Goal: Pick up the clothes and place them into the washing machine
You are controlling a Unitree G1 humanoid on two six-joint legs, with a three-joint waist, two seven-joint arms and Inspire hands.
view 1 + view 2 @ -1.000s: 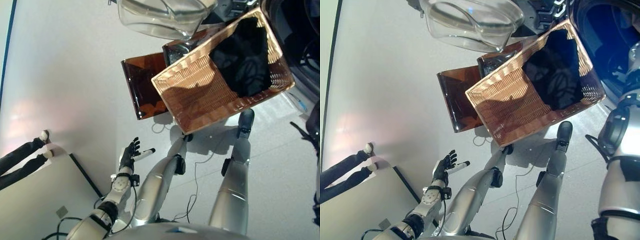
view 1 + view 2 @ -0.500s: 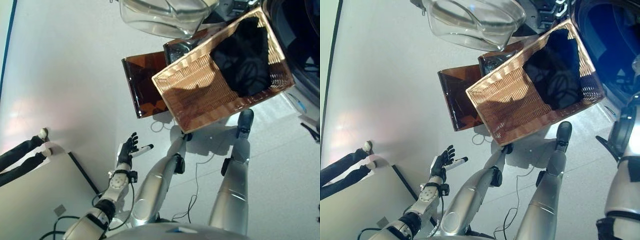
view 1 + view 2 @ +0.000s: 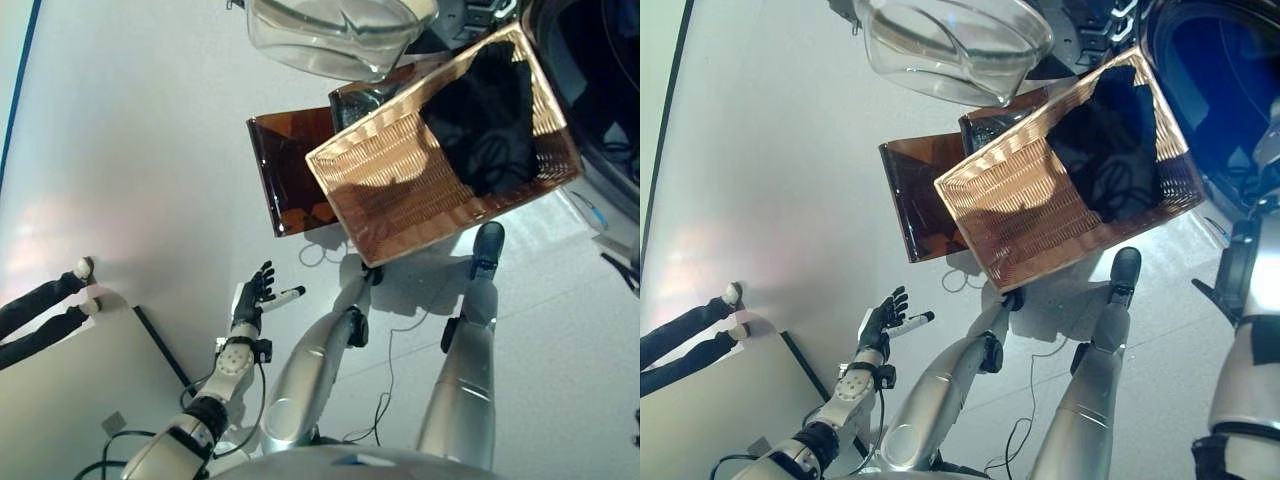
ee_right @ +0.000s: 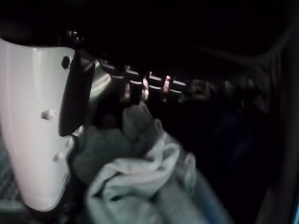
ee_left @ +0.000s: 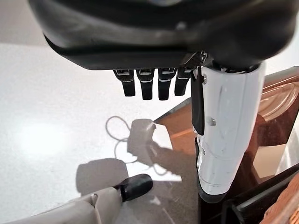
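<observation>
Evidently mid-deposit: right hand (image 4: 42, 121) inside the dark drum, fingers straight over pale clothes (image 4: 135, 186), gripping nothing. Left hand (image 3: 254, 298), lower left, splayed, idle. Next: black garment (image 3: 485, 110) in basket (image 3: 390, 190), upper right.

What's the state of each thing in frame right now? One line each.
Wicker basket: tilted, holds dark clothes.
Washing machine door: open.
Light clothes: bunched in a dark space by the right robot hand, fingers straight.
Left robot hand: open, empty, above the floor.
Brown tray: partly under the basket.
</observation>
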